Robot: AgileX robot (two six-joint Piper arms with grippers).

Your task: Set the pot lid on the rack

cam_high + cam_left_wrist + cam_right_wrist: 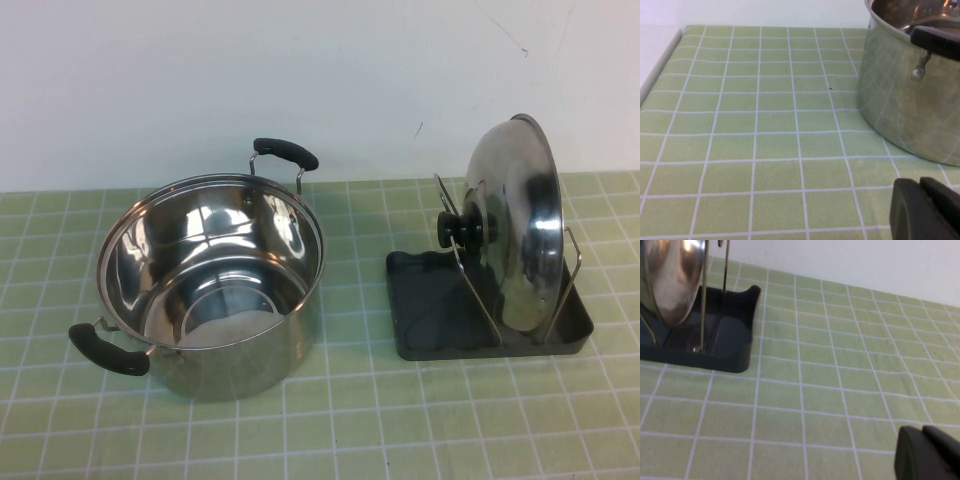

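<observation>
The shiny domed pot lid [515,225] stands on edge in the rack, its black knob [462,228] facing left. The rack's wire loops [470,275] rise from a dark grey tray [420,300] at the right of the high view. The lid [672,275] and tray [725,340] also show in the right wrist view. My left gripper [920,186] is shut and empty, low over the mat beside the pot. My right gripper [922,432] is shut and empty, over bare mat apart from the rack. Neither arm shows in the high view.
A deep steel pot [215,285] with two black handles stands at the left centre; it also shows in the left wrist view [912,85]. A green tiled mat [350,420] covers the table. A white wall is behind.
</observation>
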